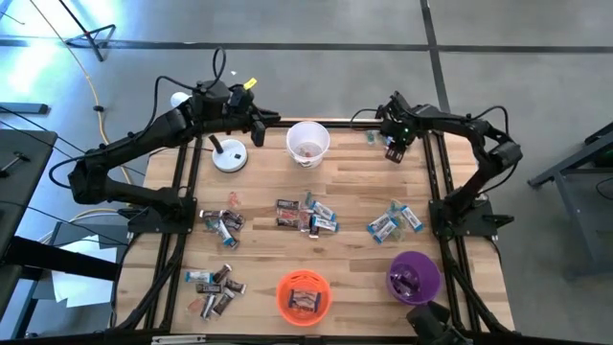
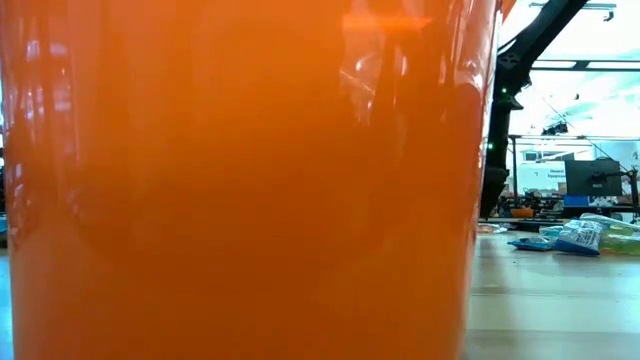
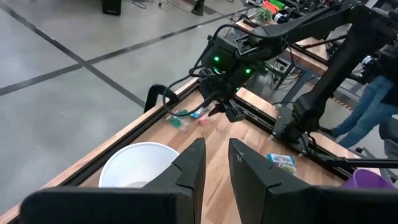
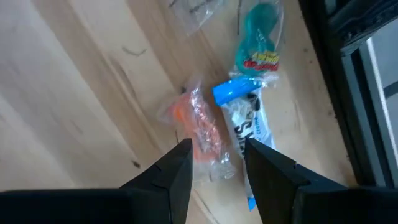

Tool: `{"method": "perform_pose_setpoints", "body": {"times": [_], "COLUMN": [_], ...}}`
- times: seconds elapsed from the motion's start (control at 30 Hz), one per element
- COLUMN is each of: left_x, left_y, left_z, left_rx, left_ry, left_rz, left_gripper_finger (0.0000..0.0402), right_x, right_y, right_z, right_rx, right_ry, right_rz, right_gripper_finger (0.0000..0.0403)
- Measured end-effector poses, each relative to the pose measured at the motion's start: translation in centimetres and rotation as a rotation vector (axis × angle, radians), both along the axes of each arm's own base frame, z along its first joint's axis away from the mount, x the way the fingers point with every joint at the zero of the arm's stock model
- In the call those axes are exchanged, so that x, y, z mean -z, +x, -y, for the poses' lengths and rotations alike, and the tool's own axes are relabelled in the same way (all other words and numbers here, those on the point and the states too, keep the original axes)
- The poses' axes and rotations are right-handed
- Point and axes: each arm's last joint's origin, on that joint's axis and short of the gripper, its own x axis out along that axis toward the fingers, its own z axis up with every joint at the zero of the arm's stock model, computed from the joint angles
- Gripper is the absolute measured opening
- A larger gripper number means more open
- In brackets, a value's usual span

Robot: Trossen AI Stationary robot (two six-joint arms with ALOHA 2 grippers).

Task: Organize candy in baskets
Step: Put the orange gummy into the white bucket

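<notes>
- Right gripper [image 4: 214, 163]: at the table's far right corner, pointing down at a small cluster of sweets. Its fingers stand spread, with nothing pinched between them.
- Orange-wrapped sweet [image 4: 200, 127]: clear crinkled wrapper, lying on the wood just ahead of the gap between the right fingertips.
- Blue-and-white bar [image 4: 242, 115]: just beside the orange sweet, under the tip of one right finger. Dark lettering on its white part is only partly legible; no brand can be read.
- Teal-wrapped sweet [image 4: 258, 37]: beyond the blue bar, with a red-and-yellow label whose writing is too small to read.
- Left gripper [image 3: 214, 165]: raised at the far left side, beside the white basket [image 1: 307, 142]. Fingers close together with a narrow gap; nothing seen held.
- White basket contents: a few reddish pieces at the bottom, seen from above.
- Orange basket [image 1: 304, 294]: near edge of the table, well away from both grippers, with dark bars inside; it fills the low view.
- Purple basket [image 1: 413, 275]: near right corner, with some pieces inside.
- Loose candy [image 1: 308, 217]: heaps scattered mid-table between the baskets, further groups at left and right; wrapper writing unreadable.
- White lamp base [image 1: 229, 156]: just beside the left gripper.
</notes>
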Motion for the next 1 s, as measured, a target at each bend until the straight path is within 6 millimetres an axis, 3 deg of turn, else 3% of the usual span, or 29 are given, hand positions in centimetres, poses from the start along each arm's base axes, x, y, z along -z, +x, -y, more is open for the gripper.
{"method": "perform_pose_setpoints", "body": {"times": [0.67,1.0], "left_x": [0.04,0.04], "left_y": [0.01,0.01], "left_z": [0.06,0.06], "left_rx": [0.022,0.022], "left_ry": [0.0,0.0], "left_rz": [-0.004,-0.004], "left_gripper_finger": [0.0055,0.0055], "right_x": [-0.56,-0.88], "right_y": [-0.15,0.2], "right_z": [-0.89,-0.96], "right_rx": [0.027,-0.012], "right_ry": [0.156,0.216], "right_rz": [0.018,0.117], "right_gripper_finger": [0.0139,0.0139]}}
